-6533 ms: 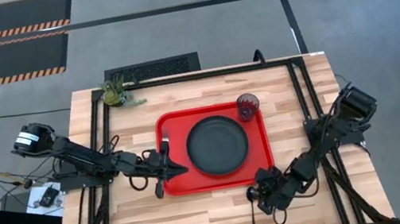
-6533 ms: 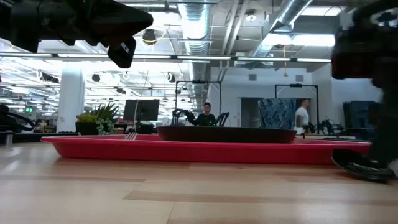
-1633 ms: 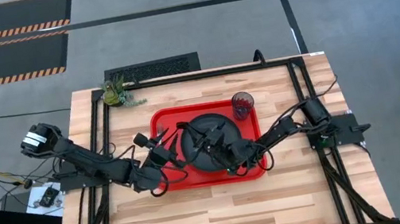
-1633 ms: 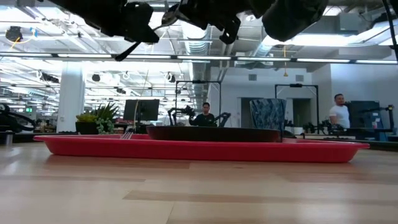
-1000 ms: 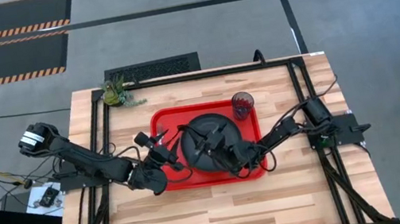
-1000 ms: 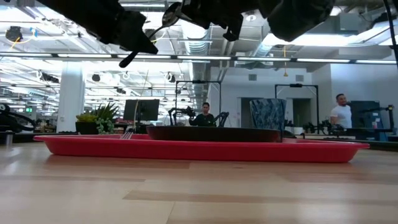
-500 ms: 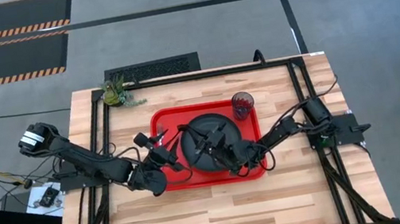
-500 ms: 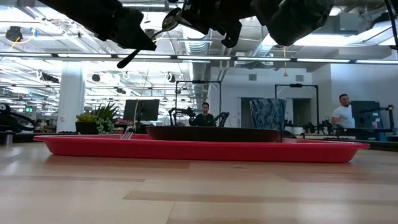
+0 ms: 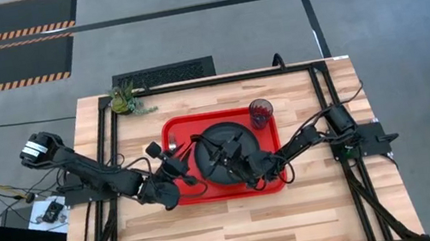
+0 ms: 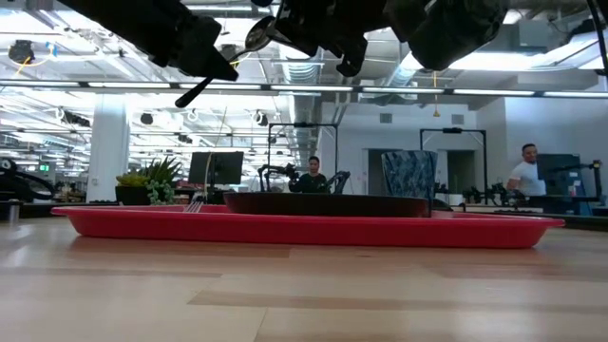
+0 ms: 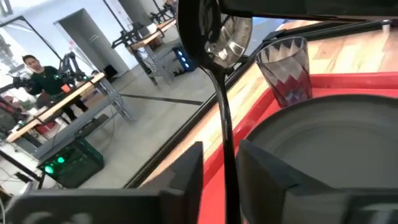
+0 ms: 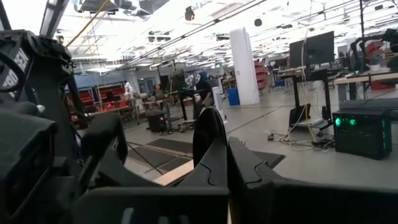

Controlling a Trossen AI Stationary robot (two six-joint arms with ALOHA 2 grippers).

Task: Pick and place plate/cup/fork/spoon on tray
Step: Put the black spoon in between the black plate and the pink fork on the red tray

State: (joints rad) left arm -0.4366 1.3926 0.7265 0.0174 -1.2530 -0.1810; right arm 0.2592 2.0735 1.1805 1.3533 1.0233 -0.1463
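My right fingers (image 12: 225, 146) are clamped tight on the spoon (image 11: 226, 118), gripping it by its oval bowl, which sticks up past their tips. From there the thin handle reaches across and runs straight down the gap between my left fingers (image 11: 221, 152). Those stand partly apart, one on each side of the handle, with a sliver of space showing on both sides, so they have no hold on it.

Both pairs of fingers hang in the air facing each other, with the spoon spanning between them well above the bench (image 9: 241, 229). Directly below them sits the plate (image 11: 336, 143), lying flat in the tray (image 9: 210, 196). Beyond my left fingertips, past the far rim of the plate, the cup (image 9: 261, 113) stands upright in the tray's corner. The fork (image 10: 198, 203) lies on the tray beneath my left arm, on the plate's other side from the cup.

Behind the bench a person sits at a desk.
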